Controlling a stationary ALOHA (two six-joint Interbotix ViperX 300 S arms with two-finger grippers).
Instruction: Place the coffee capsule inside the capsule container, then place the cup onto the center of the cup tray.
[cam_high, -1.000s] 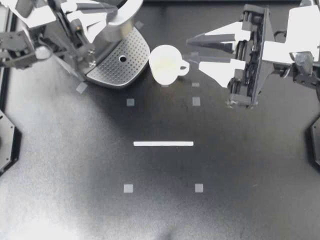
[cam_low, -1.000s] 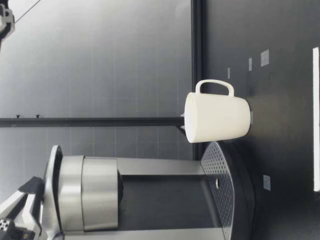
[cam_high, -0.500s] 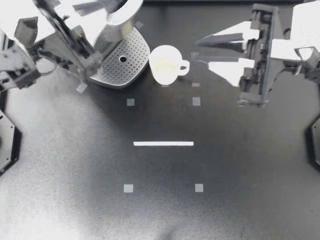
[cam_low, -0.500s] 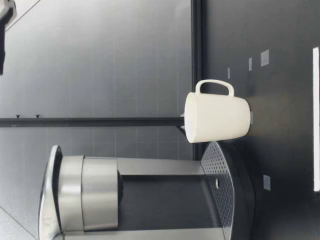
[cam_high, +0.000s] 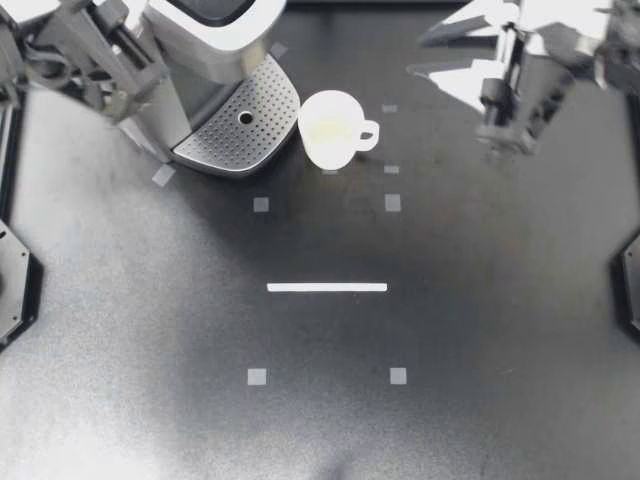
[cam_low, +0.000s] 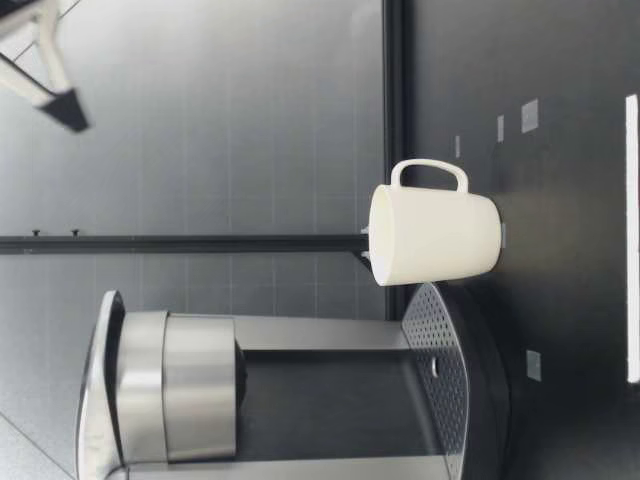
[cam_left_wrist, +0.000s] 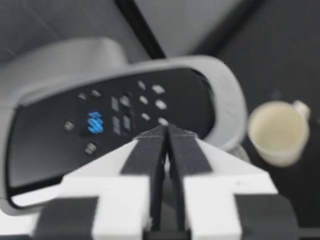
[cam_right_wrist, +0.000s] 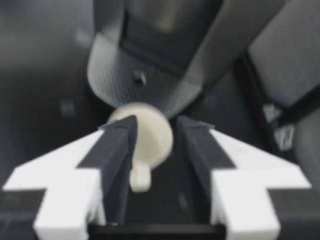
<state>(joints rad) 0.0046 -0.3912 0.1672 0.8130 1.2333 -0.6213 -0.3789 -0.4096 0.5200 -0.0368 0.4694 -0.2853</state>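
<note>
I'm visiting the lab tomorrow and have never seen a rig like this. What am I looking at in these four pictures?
Two robot arms work at a black table. One picture looks straight down, one looks across at table height, and one comes from a camera on each wrist. On the table stand a coffee machine with its perforated cup tray, and beside the tray a white cup. The right gripper is open, the left gripper shut, facing the machine's buttons; neither holds anything.

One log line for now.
left jaws: shut, coffee machine ahead | right jaws: open, clear of cup | cup: upright on table beside cup tray
</note>
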